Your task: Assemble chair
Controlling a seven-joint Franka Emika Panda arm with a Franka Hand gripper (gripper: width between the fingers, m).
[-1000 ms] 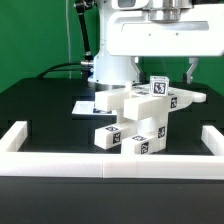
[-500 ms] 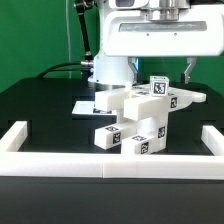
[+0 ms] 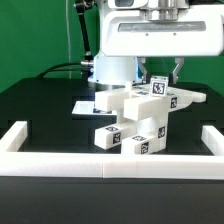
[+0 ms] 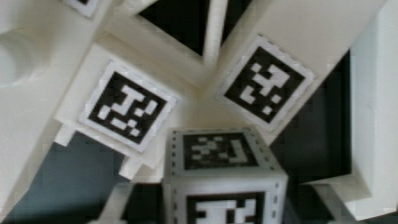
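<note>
Exterior view: the white arm's two-finger gripper (image 3: 159, 72), wide a moment ago, now stands narrow, pinched about the small upright white tagged block (image 3: 158, 88) atop the chunky white plastic chair (image 3: 130, 125) on the black table (image 3: 40, 110); a grasp looks begun.

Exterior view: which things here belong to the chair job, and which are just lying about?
Belongs to the job:
- chair parts, piled mid-table
- upright tagged chair piece
- gripper, closed on that piece

Not part of it:
- marker board
- border wall
- robot base
- table
</note>
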